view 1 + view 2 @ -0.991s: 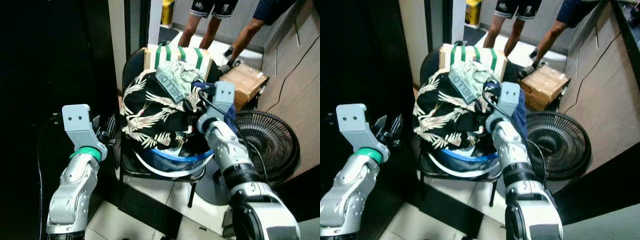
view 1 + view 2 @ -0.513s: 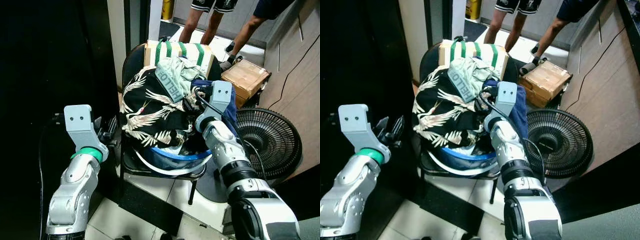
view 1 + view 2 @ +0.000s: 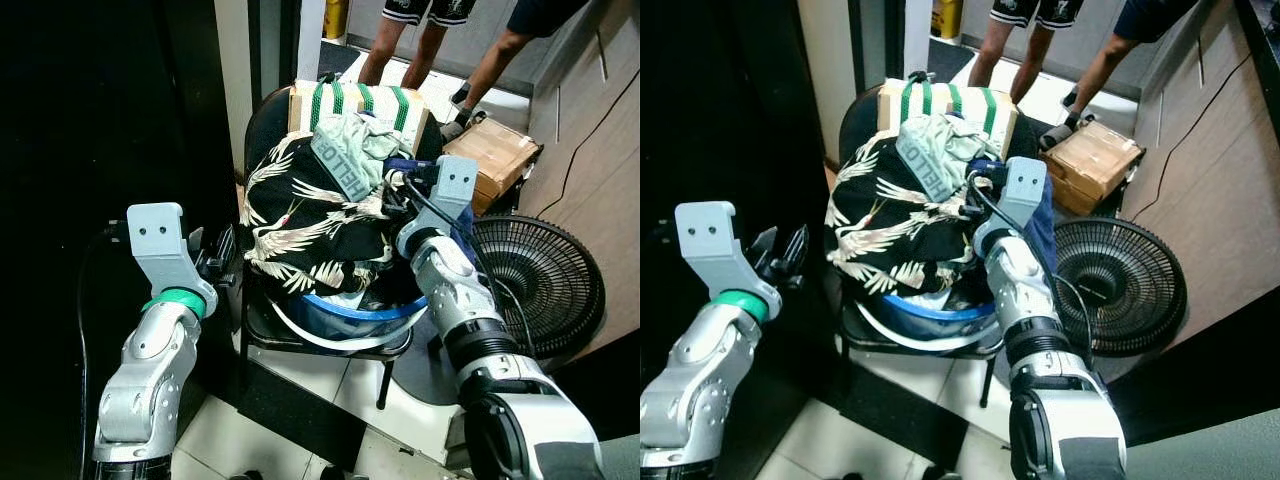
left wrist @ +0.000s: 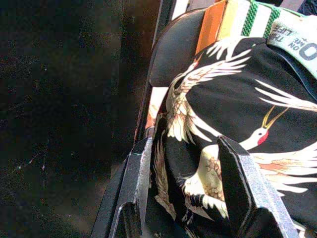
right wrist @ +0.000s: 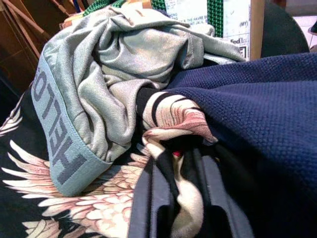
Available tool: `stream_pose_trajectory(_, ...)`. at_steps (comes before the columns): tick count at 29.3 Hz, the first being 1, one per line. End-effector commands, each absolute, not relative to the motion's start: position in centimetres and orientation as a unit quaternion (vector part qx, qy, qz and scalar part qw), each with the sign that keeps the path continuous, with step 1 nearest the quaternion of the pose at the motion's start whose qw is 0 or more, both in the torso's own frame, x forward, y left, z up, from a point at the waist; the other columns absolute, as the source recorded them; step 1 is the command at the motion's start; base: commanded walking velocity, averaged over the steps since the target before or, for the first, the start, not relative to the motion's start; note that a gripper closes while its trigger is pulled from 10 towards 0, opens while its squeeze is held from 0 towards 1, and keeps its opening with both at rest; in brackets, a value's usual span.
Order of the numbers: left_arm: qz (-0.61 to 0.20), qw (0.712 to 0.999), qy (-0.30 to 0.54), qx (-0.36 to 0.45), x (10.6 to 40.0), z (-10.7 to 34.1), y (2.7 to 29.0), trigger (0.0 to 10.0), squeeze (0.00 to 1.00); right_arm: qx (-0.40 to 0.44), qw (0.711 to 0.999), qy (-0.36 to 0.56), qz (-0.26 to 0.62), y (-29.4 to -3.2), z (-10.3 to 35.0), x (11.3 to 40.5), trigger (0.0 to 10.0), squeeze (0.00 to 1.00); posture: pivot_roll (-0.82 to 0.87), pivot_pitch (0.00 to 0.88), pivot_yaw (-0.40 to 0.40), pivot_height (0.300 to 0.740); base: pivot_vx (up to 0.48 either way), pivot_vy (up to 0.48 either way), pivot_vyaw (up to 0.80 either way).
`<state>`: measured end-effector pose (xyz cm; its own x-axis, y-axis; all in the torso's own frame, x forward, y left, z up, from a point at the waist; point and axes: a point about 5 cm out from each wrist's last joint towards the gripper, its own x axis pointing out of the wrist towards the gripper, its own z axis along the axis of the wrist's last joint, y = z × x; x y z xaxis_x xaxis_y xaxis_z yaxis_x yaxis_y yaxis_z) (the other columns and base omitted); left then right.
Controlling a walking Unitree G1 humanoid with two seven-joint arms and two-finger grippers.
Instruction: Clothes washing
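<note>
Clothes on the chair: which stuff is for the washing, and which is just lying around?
For the washing:
crane-print shirt
grey-green garment
navy garment
blue basin
right pincer, pinching the crane-print shirt
left pincer, beside the pile

Just lying around:
fan
cardboard box
striped box

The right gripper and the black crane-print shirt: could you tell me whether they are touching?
Touching. The right wrist view shows the right gripper with its jaws closed on a fold of the black crane-print shirt.
</note>
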<state>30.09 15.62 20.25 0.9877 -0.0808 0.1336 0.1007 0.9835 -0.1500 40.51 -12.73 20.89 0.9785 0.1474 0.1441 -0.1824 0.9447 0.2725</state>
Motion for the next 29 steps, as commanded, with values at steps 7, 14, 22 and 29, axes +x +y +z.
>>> stream_pose_trajectory(7,-0.049,0.993,-0.057,-0.089,30.4,19.9,15.3,10.0,0.00,0.153,0.983,-0.078,0.069,-13.8,21.5,40.5,0.0,0.00,0.05,0.128,-0.025,0.740,0.000,0.000,0.00)
stream_pose_trajectory(14,-0.053,0.992,-0.062,-0.093,30.7,19.9,15.1,10.0,0.00,0.156,0.980,-0.110,0.057,-14.6,23.3,40.7,0.0,0.00,0.04,0.086,-0.032,0.740,0.000,0.000,0.00)
stream_pose_trajectory(22,-0.054,0.991,-0.073,-0.095,31.2,20.3,15.0,10.0,0.00,0.183,0.957,-0.215,0.059,-15.9,30.3,40.7,0.0,0.00,0.04,0.067,-0.032,0.740,0.000,0.000,0.00)
stream_pose_trajectory(29,-0.058,0.991,-0.076,-0.097,31.7,20.4,14.7,10.0,0.00,0.159,0.909,-0.383,0.030,-19.4,42.4,38.6,0.0,0.00,0.03,0.055,-0.025,0.740,0.000,0.000,0.00)
